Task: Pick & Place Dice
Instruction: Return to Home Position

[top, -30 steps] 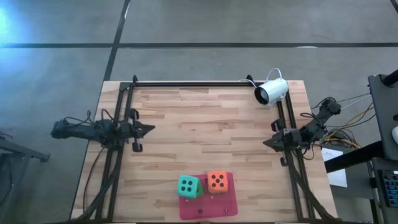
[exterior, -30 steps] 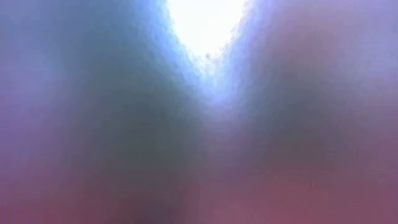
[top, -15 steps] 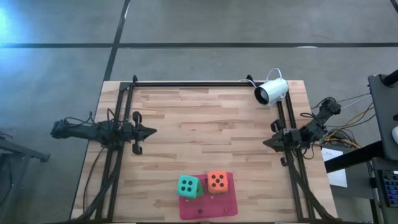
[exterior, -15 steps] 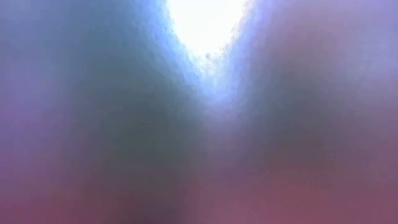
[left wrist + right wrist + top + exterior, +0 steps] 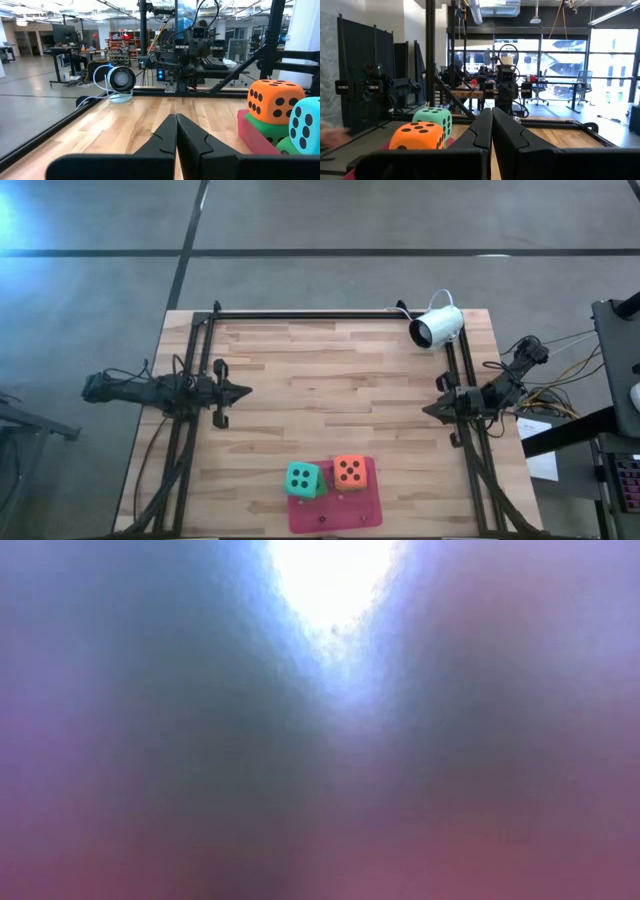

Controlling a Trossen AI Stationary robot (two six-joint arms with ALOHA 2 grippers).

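Barely anything had moved: left tool (image 5: 243,391) and right tool (image 5: 430,409), both closed and empty, sat parked at opposite counter (image 5: 330,360) sides. Teal die (image 5: 304,478) and orange-red die (image 5: 349,471) rested over the pink mat (image 5: 345,516), so placing looked finished.

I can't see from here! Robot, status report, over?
Left gripper, right gripper: fingers shut, empty, at table sides. Teal die, orange die on green dice in pink bin. Nothing in the way.
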